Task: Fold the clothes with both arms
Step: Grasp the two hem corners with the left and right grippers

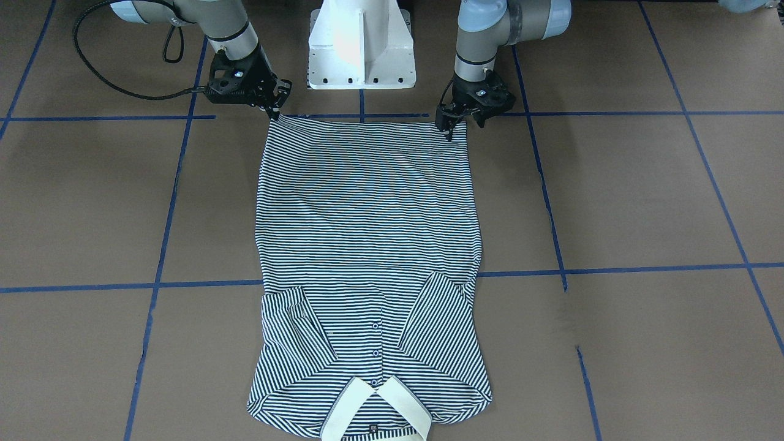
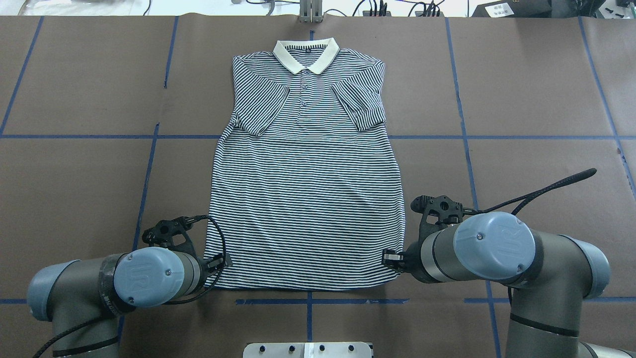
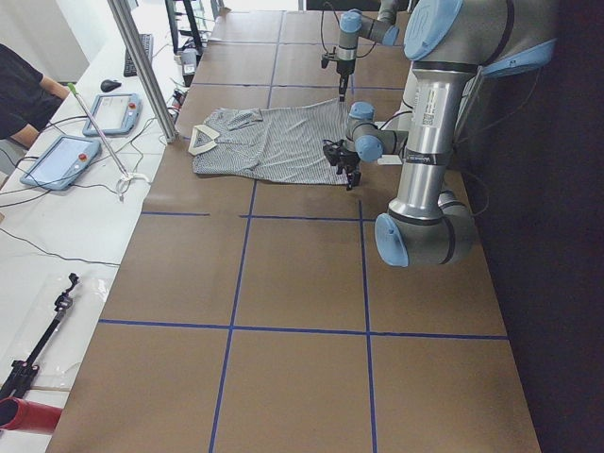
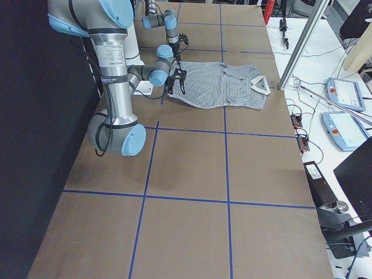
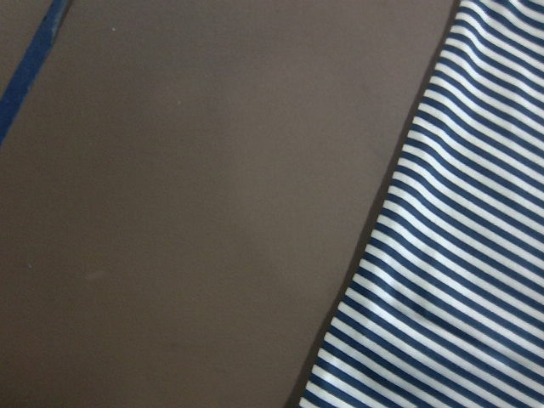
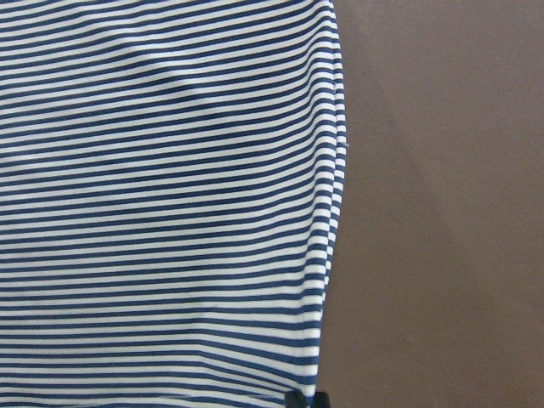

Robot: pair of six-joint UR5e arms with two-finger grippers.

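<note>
The striped polo shirt (image 1: 367, 233) lies flat and face up on the brown table, both sleeves folded in over the chest, with its cream collar (image 2: 305, 52) at the far end from the robot. It also shows in the overhead view (image 2: 308, 199). My left gripper (image 1: 451, 130) (image 2: 221, 262) is low at the hem corner on my left and is still wide open, starting to close. My right gripper (image 1: 274, 112) (image 2: 390, 258) is at the other hem corner. One black fingertip (image 6: 306, 399) shows at the shirt's edge, where the stripes pucker toward it. The left wrist view shows only shirt (image 5: 459, 255) and table.
The white pedestal (image 1: 361, 43) stands just behind the hem, between the arms. Blue tape lines (image 1: 612, 268) grid the table. A black cable (image 1: 122, 92) loops beside the right arm. A metal post (image 3: 142, 66) and tablets (image 3: 104, 113) stand past the collar end.
</note>
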